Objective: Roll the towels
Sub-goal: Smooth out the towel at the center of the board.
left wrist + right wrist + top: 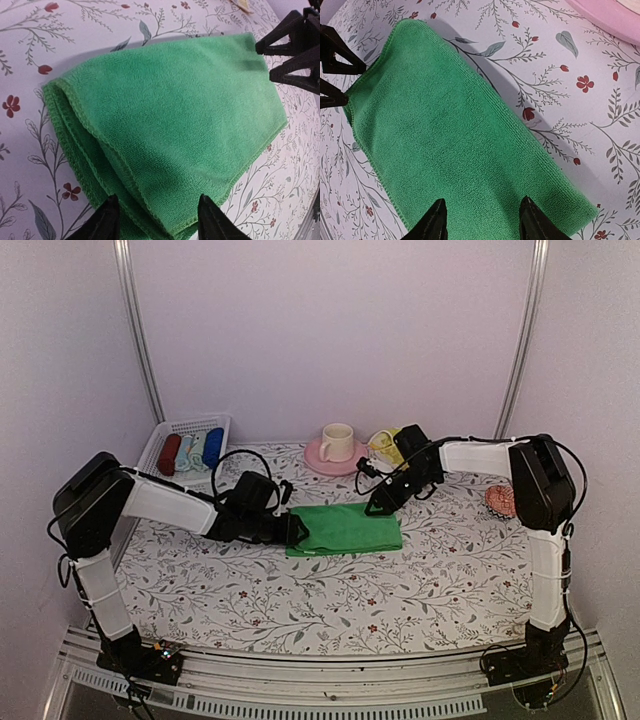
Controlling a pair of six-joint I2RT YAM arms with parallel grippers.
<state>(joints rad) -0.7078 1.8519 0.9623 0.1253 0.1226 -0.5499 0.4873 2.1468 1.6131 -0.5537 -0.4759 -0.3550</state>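
Note:
A bright green towel (pixel 345 530) lies folded flat in the middle of the table. My left gripper (pixel 297 528) is at its left end, open. In the left wrist view, the left gripper (pixel 159 220) has its black fingertips (pixel 107 220) spread apart on the layered corner of the green towel (pixel 165 125). My right gripper (pixel 383 502) is over the towel's far right part, also open. In the right wrist view, the right gripper (pixel 482 220) has its tips apart above the green cloth (pixel 450 145). A pale yellow jug (pixel 383 440) shows partly behind the right arm.
A pink saucer (pixel 312 457) with a cream cup (pixel 337 441) stands at the back centre. A white basket (pixel 170 428) at the back left holds dark red, pale blue and deep blue rolls. A reddish round thing (pixel 500 500) sits by the right arm.

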